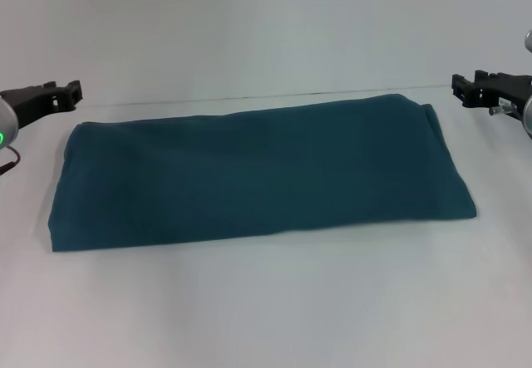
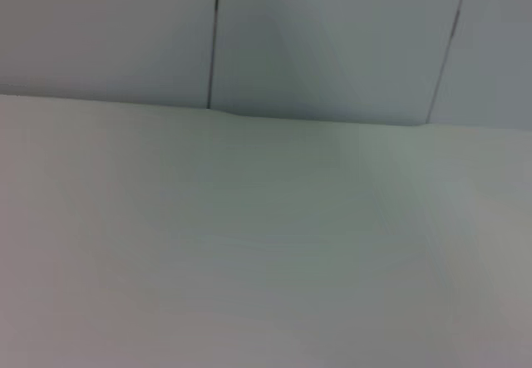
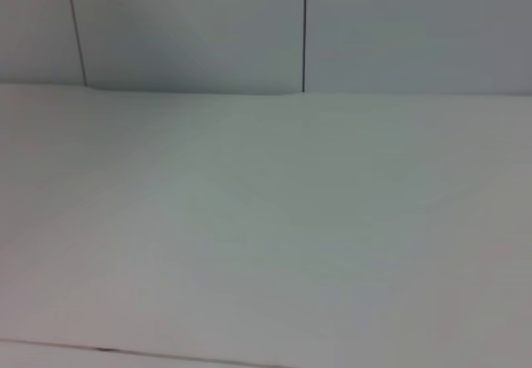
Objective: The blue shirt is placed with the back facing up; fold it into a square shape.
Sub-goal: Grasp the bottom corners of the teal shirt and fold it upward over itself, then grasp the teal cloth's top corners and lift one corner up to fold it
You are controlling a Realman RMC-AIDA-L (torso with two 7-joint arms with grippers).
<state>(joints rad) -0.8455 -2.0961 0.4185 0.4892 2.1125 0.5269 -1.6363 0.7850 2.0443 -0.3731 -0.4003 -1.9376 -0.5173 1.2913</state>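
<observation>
One white table [image 1: 266,310], panelled wall [image 2: 332,36]

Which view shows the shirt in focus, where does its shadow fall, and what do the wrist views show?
Head view: the shirt is sharp under even light, with a thin soft shadow along its left edge on the table, no glare; the left gripper and right gripper sit at the side edges. Left and right wrist views: only soft, blurred table and wall panels, no shirt.
</observation>
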